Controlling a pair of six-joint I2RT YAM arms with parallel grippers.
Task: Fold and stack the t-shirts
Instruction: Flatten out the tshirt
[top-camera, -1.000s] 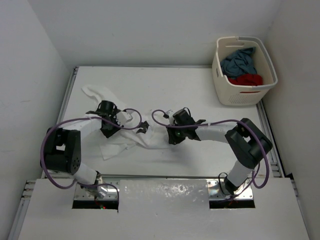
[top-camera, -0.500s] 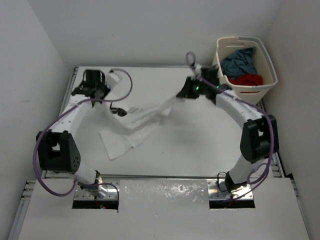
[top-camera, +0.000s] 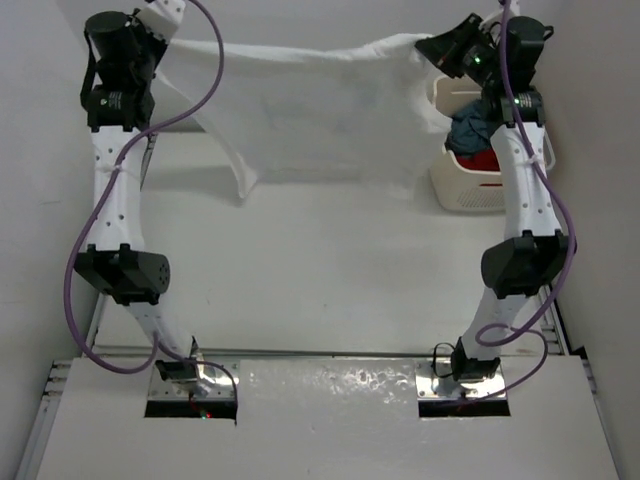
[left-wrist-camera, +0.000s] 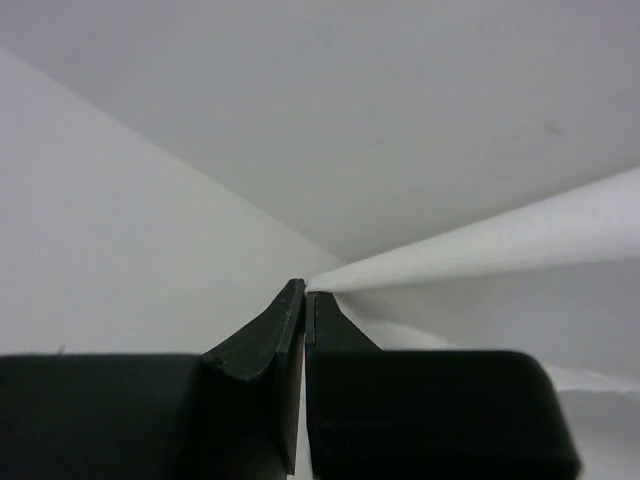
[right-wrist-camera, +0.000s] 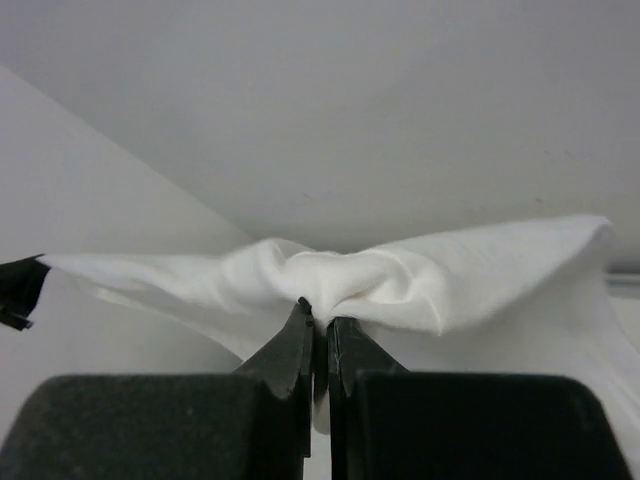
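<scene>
Above the far edge of the table (top-camera: 330, 270), at its left corner, the left arm stands raised high. The left gripper (left-wrist-camera: 305, 293) has its jaws pressed together on a thin corner of the white t-shirt (top-camera: 320, 110); in the left wrist view the cloth runs taut from the fingertips off to the right. The shirt hangs spread between the two arms like a sheet, its top edge pulled nearly straight and its lower hem hanging free, above the far part of the table. At the far right the right arm is raised as well. The right gripper (right-wrist-camera: 320, 318) is clamped on a bunched fold of the same shirt. Below it, in the far right corner, the cream basket (top-camera: 478, 195) holds the blue-grey t-shirt (top-camera: 470, 128) with the red t-shirt (top-camera: 487, 158) just beside it, toward the near side.
</scene>
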